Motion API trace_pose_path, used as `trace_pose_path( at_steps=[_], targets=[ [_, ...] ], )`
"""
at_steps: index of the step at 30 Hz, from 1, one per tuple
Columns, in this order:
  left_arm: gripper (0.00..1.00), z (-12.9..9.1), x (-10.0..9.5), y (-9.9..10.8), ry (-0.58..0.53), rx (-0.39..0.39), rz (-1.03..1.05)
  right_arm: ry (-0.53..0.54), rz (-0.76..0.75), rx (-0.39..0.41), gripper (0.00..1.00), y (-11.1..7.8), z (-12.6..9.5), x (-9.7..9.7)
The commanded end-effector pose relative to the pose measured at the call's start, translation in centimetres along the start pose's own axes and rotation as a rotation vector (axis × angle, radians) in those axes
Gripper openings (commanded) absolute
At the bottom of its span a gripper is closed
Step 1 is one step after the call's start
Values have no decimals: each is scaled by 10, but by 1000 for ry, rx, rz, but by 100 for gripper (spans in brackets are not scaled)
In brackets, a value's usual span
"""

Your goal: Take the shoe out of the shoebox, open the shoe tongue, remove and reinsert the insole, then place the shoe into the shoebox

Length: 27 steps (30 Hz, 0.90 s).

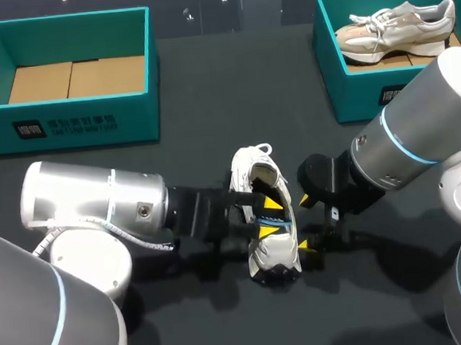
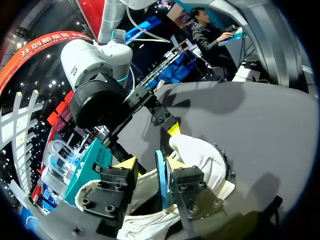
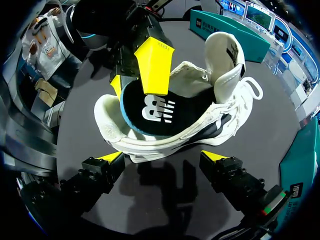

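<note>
A white shoe (image 1: 270, 253) (image 2: 200, 155) (image 3: 220, 100) stands upright at the middle of the dark table. Its tongue is pulled back toward the toe. The insole (image 1: 279, 225) (image 2: 161, 180) (image 3: 155, 112), black on top with a blue edge, sits in the shoe's opening. My left gripper (image 1: 270, 217) (image 2: 151, 162) is at the opening, open, with the thin insole edge between its fingers (image 3: 154, 65) and close to one of them. My right gripper (image 1: 311, 238) (image 3: 162, 157) stands open just right of the shoe, holding nothing.
A teal shoebox (image 1: 75, 121) at the back left holds only cardboard. Another teal shoebox (image 1: 329, 61) at the back right holds a second pale shoe (image 1: 399, 27). Both arms crowd the middle of the table near the front.
</note>
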State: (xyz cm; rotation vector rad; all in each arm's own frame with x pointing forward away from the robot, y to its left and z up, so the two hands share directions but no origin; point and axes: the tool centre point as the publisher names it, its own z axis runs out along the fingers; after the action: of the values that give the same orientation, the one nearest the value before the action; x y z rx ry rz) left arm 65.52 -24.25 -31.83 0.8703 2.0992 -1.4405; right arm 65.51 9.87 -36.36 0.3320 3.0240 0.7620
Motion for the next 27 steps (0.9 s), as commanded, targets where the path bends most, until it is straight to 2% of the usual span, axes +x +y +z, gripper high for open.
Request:
trace_pose_path(
  at_steps=[1, 9, 19, 27],
  targets=[
    [36, -11, -3, -3, 34, 0, -2, -4, 0, 1, 100, 0, 0, 2],
    [36, -22, 3, 0, 115, -39, -1, -4, 0, 1, 100, 0, 0, 2],
    [38, -53, 10, 9, 200, -88, -36, 10, 22, 14, 100, -22, -29, -8],
    [36, -79, 14, 10, 303, -57, -58, 5, 31, 12, 100, -40, -48, -10]
  ],
)
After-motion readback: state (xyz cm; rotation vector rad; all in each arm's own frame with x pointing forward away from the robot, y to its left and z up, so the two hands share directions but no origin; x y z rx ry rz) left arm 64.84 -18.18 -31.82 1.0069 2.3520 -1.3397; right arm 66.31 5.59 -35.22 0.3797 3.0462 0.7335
